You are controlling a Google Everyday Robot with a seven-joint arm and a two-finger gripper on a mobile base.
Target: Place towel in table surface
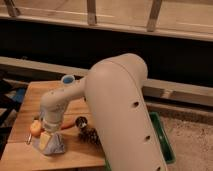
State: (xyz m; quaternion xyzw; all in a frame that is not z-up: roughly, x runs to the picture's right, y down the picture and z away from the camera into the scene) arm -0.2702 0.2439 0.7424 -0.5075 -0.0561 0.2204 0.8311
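A pale grey-blue towel (pixel 54 145) lies bunched on the wooden table (pixel 30 100) near its front edge. My gripper (pixel 46 134) is right over the towel, at the end of the big white arm (pixel 115 105), pointing down at the cloth. A yellowish piece (pixel 45 140) shows at the gripper's tip against the towel. The arm hides the right part of the table.
An orange round object (pixel 35 127) lies left of the towel. A dark round object (pixel 81 121) and a dark spiky object (pixel 91 135) lie to its right. A blue cup (pixel 67 79) stands at the back. A green bin (pixel 162 145) sits right of the table.
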